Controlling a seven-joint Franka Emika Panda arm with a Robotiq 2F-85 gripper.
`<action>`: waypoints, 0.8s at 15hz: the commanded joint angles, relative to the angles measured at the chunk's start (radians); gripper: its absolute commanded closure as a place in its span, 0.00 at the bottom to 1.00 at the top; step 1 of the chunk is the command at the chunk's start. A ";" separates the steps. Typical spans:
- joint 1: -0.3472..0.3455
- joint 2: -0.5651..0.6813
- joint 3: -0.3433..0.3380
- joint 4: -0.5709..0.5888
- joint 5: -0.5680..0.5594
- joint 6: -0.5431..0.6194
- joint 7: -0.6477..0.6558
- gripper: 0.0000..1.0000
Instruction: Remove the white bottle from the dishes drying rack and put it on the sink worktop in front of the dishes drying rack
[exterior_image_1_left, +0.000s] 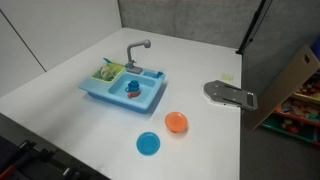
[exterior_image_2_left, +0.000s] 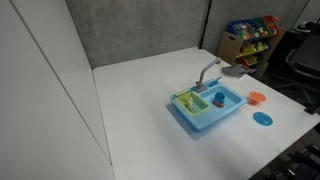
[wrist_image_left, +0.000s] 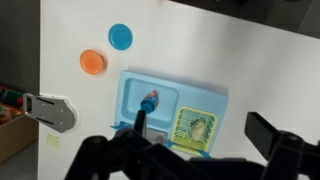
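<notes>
Wrist view: claw (wrist_image_left: 205, 152) at the bottom edge of the pic. Dark fingers are spread wide w/ nothing between them, so it's open and empty, up high over the table (wrist_image_left: 270, 70).

White bottle (wrist_image_left: 201, 127) shows just past the gap between the fingers, lower down and well apart from them, no contact. It lies inside the dishes drying rack (wrist_image_left: 181, 140), yellow-green, which fills one corner of the sink unit next to the grey faucet (wrist_image_left: 140, 120). Can't tell if the bottle is upright or on its side; too small.

Sink worktop (wrist_image_left: 135, 85) is the light-blue rim round the basin. A blue-and-orange item (wrist_image_left: 151, 100) sits in the basin, apart from the rack.

Past the unit, toward the table's corner: orange bowl (wrist_image_left: 93, 62), then round blue plate (wrist_image_left: 122, 37), near each other but not touching. Grey bracket (wrist_image_left: 52, 110) lies at the table's edge.

In both exterior views no arm or claw is in the pic. Rack (exterior_image_1_left: 112, 77) (exterior_image_2_left: 184, 103) w/ bottle (exterior_image_1_left: 106, 70) (exterior_image_2_left: 190, 98) is at the unit's corner by the faucet (exterior_image_1_left: 135, 50) (exterior_image_2_left: 208, 72). Worktop (exterior_image_1_left: 152, 76) (exterior_image_2_left: 237, 101) sits mid-table. Bowl (exterior_image_1_left: 176, 122) (exterior_image_2_left: 256, 97) and plate (exterior_image_1_left: 148, 144) (exterior_image_2_left: 262, 118) are nearer a table edge.
</notes>
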 joint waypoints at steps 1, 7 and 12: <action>0.025 0.003 -0.019 0.003 -0.010 -0.003 0.010 0.00; 0.018 0.058 -0.017 0.038 -0.008 0.000 0.028 0.00; 0.018 0.181 -0.019 0.100 0.004 0.046 0.045 0.00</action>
